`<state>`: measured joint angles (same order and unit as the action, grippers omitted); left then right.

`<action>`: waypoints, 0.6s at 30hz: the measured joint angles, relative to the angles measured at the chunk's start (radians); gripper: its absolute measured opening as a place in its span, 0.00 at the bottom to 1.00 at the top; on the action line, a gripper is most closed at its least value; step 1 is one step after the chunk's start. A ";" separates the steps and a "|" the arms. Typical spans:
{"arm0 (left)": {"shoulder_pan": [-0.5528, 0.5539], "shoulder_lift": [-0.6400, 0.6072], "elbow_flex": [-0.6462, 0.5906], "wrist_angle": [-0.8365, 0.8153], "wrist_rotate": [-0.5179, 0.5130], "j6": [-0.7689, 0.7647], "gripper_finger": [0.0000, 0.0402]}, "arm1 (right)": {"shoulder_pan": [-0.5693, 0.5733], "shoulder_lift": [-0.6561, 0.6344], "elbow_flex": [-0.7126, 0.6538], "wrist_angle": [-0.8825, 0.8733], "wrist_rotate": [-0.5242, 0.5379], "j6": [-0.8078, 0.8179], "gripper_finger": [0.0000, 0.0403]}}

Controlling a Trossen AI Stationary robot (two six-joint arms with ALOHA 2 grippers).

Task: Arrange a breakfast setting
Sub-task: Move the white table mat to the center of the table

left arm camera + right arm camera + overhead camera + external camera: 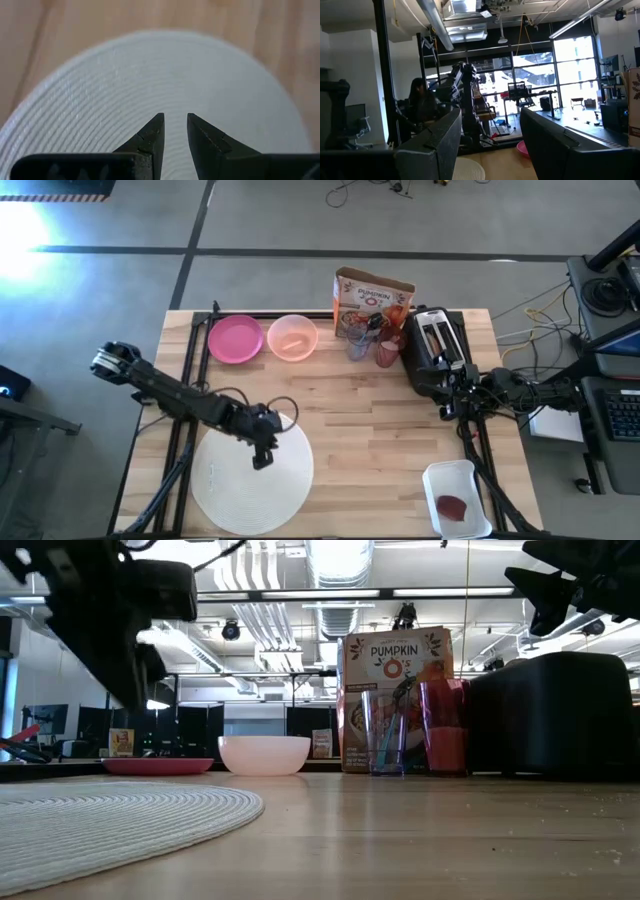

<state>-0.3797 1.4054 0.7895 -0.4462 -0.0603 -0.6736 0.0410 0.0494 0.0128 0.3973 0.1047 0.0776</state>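
At the left, the left gripper [263,461] is hanging over the upper part of the white round mat [235,495], which is lying flat on the near-left part of the table [350,405]. In the left wrist view its fingers [150,137] are standing a narrow gap apart with nothing between them, pointing down at the ribbed weave of the mat. The mat looks placed, so the step in hand is probably the move from laying the mat to fetching the first dish.

Along the far edge, the magenta plate [236,339] is sitting beside the peach bowl [293,337], the two just about touching. Further right, the orange cereal box [372,300] is standing upright, with the small clear glass [359,340] holding the spoon [372,327] and the pink cup [388,352] close in front of it. A black toaster [437,340] is standing just to their right.

At the right, the right gripper [447,390] is waiting near the toaster with its jaws part open and empty. A white tray [455,498] holding something dark red is lying at the near-right corner.

Nothing is on the mat yet. The next move is likely asking the left arm to rise, reach back to the plate, widen its jaws to take the rim, and carry it onto the mat's middle.
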 joint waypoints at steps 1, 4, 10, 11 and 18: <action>-0.003 0.020 0.010 -0.018 0.001 0.000 0.16 | 0.000 0.000 0.000 0.000 0.000 0.000 0.48; -0.010 0.071 0.050 -0.086 0.048 -0.002 0.16 | 0.000 0.000 0.000 0.000 0.000 0.000 0.48; -0.071 0.127 0.084 -0.191 0.102 -0.094 0.16 | 0.000 0.000 0.000 0.000 0.000 0.000 0.48; -0.083 0.128 0.082 -0.192 0.104 -0.116 0.16 | 0.000 0.000 0.000 0.000 0.000 0.000 0.48; -0.160 0.123 0.064 -0.194 0.104 -0.286 0.16 | 0.000 0.000 0.000 0.000 0.000 0.000 0.48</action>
<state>-0.5399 1.5280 0.8536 -0.6406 0.0439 -0.9597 0.0410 0.0491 0.0127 0.3973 0.1051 0.0776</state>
